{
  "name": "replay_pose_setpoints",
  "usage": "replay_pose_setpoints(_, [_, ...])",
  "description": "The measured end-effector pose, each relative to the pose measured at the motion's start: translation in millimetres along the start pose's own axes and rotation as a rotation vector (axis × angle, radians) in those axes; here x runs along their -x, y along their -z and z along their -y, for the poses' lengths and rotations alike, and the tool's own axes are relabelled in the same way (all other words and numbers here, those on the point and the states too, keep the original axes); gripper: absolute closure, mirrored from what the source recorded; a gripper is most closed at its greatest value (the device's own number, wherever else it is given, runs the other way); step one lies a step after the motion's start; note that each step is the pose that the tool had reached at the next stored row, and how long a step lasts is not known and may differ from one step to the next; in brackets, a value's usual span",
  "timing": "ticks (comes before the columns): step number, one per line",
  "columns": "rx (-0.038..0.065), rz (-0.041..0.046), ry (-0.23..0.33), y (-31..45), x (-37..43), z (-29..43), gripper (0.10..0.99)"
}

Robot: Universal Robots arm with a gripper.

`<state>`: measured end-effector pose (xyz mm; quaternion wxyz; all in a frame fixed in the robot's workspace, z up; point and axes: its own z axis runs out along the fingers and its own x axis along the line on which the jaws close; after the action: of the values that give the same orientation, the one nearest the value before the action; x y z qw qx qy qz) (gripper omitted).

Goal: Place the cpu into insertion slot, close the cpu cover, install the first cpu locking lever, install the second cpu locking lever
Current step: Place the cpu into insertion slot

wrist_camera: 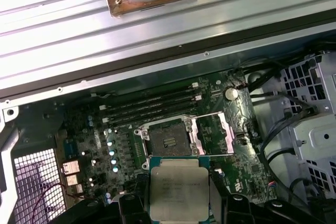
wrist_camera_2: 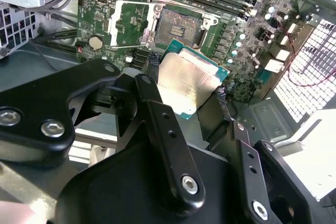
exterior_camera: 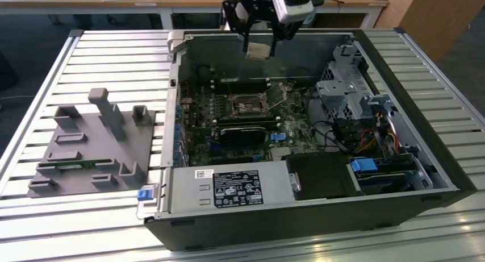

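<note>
The cpu (wrist_camera: 179, 192) was clamped by two opposite edges in the gripper (wrist_camera: 179, 186), whose fingers (wrist_camera_2: 153, 66) were closed just to the chip's width, so that the metal face was turned upward and the underside was free for seating. It was held level, well above the insertion slot (wrist_camera: 169, 141) and off to one side of it, not yet lowered. The cpu cover (wrist_camera: 215, 135) was seen swung open just beside the slot, so that the dark centre was exposed to receive the chip.
</note>
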<state>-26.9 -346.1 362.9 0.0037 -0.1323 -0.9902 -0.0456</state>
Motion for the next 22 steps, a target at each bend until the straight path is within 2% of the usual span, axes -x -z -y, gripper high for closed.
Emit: replay_pose_setpoints(22, [0.001, 0.0038, -0.042, -0.1, -0.2, 0.1, 0.545])
